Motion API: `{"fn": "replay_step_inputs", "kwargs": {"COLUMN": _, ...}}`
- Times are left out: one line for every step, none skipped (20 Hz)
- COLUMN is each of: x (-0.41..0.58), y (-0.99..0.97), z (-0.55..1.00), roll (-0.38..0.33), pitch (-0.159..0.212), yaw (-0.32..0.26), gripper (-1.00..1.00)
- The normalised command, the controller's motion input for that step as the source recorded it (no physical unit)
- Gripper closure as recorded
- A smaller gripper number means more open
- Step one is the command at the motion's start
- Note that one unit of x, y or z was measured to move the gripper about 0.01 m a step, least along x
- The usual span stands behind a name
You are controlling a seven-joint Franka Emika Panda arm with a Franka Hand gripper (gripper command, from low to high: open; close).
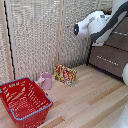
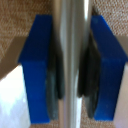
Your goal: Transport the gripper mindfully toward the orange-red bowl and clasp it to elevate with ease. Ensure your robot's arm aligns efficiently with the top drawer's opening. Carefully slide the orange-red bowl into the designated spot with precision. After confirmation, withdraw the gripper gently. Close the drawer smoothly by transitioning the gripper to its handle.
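In the wrist view my gripper (image 2: 74, 70) is shut on the handle (image 2: 74, 30), a silver bar running straight between the two blue fingertips (image 2: 35, 65), with the dark pads pressed on both sides of it. In the exterior view the robot's arm (image 1: 95, 25) reaches across to the grey-brown drawer unit at the exterior view's right. It covers much of the top drawer (image 1: 122, 41), and the gripper itself is hidden behind the arm there. The orange-red bowl is out of view in both frames.
A lower drawer front (image 1: 107, 54) with its own silver bar (image 1: 106, 60) sits under the arm. On the wooden floor stand a red mesh basket (image 1: 24, 100), a pink mug (image 1: 46, 80) and a colourful box (image 1: 65, 75). A woven screen (image 1: 35, 35) stands behind.
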Motion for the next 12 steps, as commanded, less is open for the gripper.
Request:
{"fn": "replay_step_inputs", "kwargs": {"x": 0.009, "y": -0.58, "z": 0.21, "roll": 0.0, "pitch": 0.0, "yaw": 0.04, "gripper": 1.0}}
{"fn": "replay_step_inputs", "kwargs": {"x": 0.0, "y": -0.52, "z": 0.2, "roll": 0.0, "pitch": 0.0, "yaw": 0.039, "gripper": 1.0}}
{"fn": "replay_step_inputs", "kwargs": {"x": 0.023, "y": -0.5, "z": 0.21, "roll": 0.0, "pitch": 0.0, "yaw": 0.047, "gripper": 1.0}}
{"fn": "replay_step_inputs", "kwargs": {"x": 0.0, "y": -0.41, "z": 0.21, "roll": 0.003, "pitch": 0.0, "yaw": 0.045, "gripper": 1.0}}
{"fn": "replay_step_inputs", "kwargs": {"x": 0.0, "y": -0.25, "z": 0.16, "roll": 0.009, "pitch": 0.0, "yaw": 0.012, "gripper": 1.0}}
{"fn": "replay_step_inputs", "kwargs": {"x": 0.0, "y": -0.04, "z": 0.13, "roll": 0.009, "pitch": 0.01, "yaw": 0.006, "gripper": -1.0}}
{"fn": "replay_step_inputs", "kwargs": {"x": 0.0, "y": -0.01, "z": 0.16, "roll": 0.0, "pitch": 0.027, "yaw": 0.017, "gripper": -1.0}}
{"fn": "replay_step_inputs", "kwargs": {"x": 0.054, "y": 0.0, "z": 0.18, "roll": 0.0, "pitch": 0.033, "yaw": 0.033, "gripper": -1.0}}
{"fn": "replay_step_inputs", "kwargs": {"x": 0.069, "y": 0.03, "z": 0.18, "roll": -0.003, "pitch": 0.025, "yaw": 0.046, "gripper": -1.0}}
{"fn": "replay_step_inputs", "kwargs": {"x": 0.086, "y": 0.0, "z": 0.19, "roll": 0.0, "pitch": 0.039, "yaw": 0.06, "gripper": -1.0}}
{"fn": "replay_step_inputs", "kwargs": {"x": 0.083, "y": 0.01, "z": 0.19, "roll": -0.016, "pitch": 0.044, "yaw": 0.059, "gripper": -1.0}}
{"fn": "replay_step_inputs", "kwargs": {"x": 0.077, "y": 0.0, "z": 0.27, "roll": -0.057, "pitch": 0.039, "yaw": 0.037, "gripper": -1.0}}
